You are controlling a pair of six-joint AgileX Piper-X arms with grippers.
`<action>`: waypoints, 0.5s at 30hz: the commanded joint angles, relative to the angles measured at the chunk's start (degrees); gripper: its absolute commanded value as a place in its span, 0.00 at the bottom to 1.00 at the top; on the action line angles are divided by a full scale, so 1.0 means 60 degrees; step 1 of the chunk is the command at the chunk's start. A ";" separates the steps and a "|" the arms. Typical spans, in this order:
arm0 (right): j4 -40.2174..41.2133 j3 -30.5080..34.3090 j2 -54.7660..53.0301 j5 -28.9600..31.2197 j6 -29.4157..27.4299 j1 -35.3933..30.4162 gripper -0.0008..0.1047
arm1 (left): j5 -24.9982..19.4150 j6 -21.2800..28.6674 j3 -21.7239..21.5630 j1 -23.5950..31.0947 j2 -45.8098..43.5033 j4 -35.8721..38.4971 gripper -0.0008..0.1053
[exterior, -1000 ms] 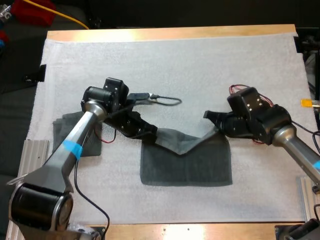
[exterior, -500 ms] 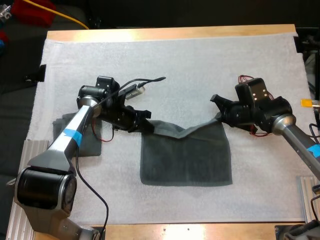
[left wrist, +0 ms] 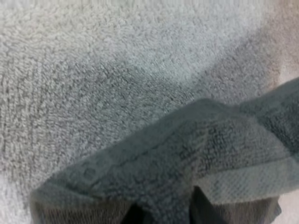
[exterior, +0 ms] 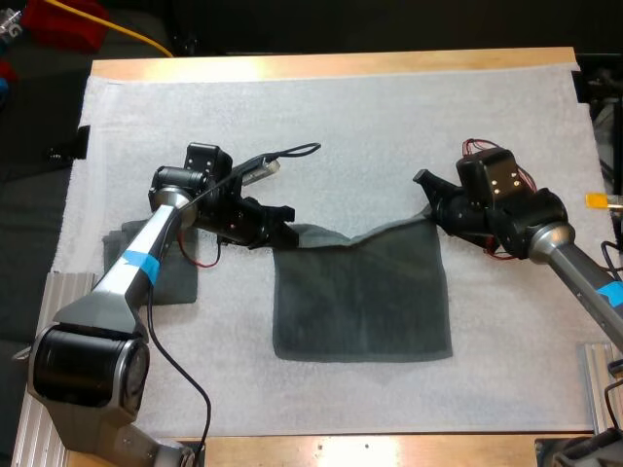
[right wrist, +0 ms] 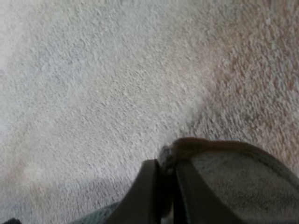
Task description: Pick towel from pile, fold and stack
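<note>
my left gripper (exterior: 280,226) is clenched on the far left corner of the dark grey-green towel (exterior: 360,302), and my right gripper (exterior: 428,199) pinches its far right corner. the towel lies mostly flat on the white mat (exterior: 341,117) between the arms, its far edge dipping between the two grips. a second towel (exterior: 125,255) lies at the mat's left side, partly under my left arm.

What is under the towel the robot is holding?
The white mat shows all around the towel, so it probably runs underneath. The cloth hides anything else lying there.
</note>
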 commanded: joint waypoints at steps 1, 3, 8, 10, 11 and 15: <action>-0.0131 -0.0002 -0.0029 0.0114 0.0038 -0.0026 0.01 | -0.0084 -0.0021 0.0003 0.0006 -0.0043 -0.0107 0.23; -0.0240 0.0002 -0.0029 0.0125 0.0038 -0.0026 0.01 | -0.0080 -0.0044 0.0003 0.0006 -0.0043 -0.0186 0.35; -0.0404 0.0002 -0.0029 0.0125 0.0038 -0.0026 0.17 | -0.0061 -0.0092 0.0003 0.0006 -0.0043 -0.0333 0.66; -0.0484 0.0002 -0.0029 0.0125 -0.0035 -0.0026 0.29 | -0.0013 -0.0092 0.0003 0.0006 -0.0043 -0.0361 0.66; -0.0545 0.0002 -0.0029 0.0125 -0.0103 -0.0026 0.40 | -0.0008 -0.0092 0.0003 0.0006 -0.0043 -0.0378 0.66; -0.0876 0.0002 -0.0029 0.0125 -0.0882 -0.0026 0.65 | -0.0009 0.0000 0.0003 0.0006 -0.0043 -0.0390 0.65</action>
